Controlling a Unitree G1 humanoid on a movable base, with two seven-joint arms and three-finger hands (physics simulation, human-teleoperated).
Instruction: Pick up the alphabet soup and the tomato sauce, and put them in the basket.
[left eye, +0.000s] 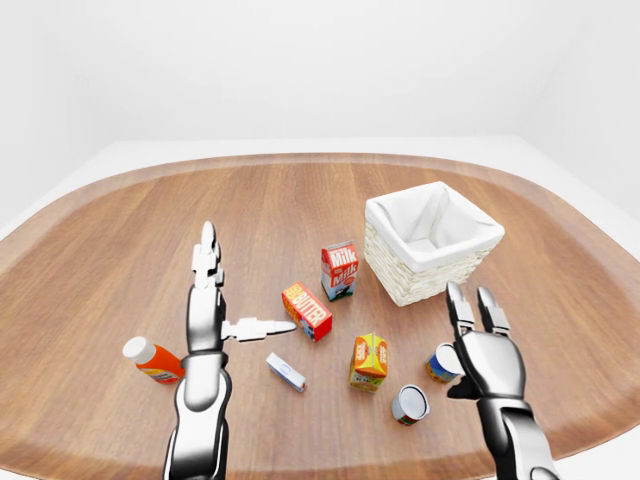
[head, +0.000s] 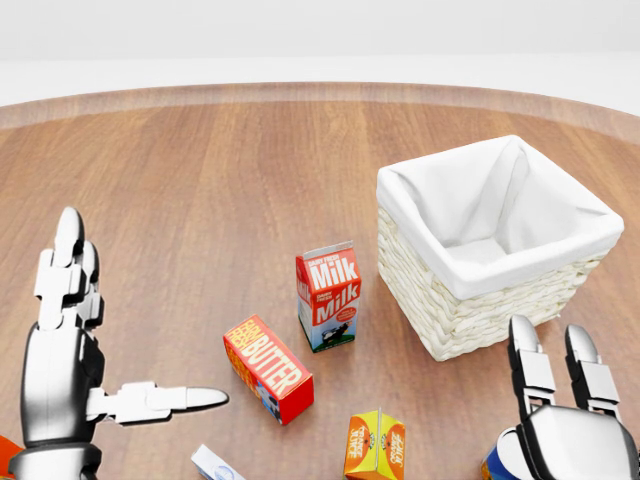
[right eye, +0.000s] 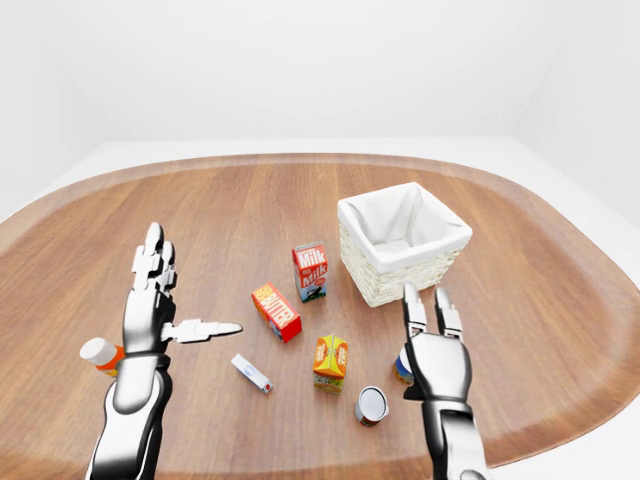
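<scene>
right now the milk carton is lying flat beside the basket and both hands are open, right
Not quite. The milk carton stands upright, not flat, as the head view shows. The rest holds: it is beside the basket, and the left hand and right hand are both open.

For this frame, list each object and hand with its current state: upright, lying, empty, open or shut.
Basket: upright, empty.
Milk carton: upright.
Butter box: lying on its side.
Juice carton: upright.
Silver-topped can: upright.
Blue can: upright, partly hidden by the right hand.
Red-orange bottle: lying.
Small white box: lying flat.
Left hand: open, holding nothing.
Right hand: open, beside the blue can.
</scene>
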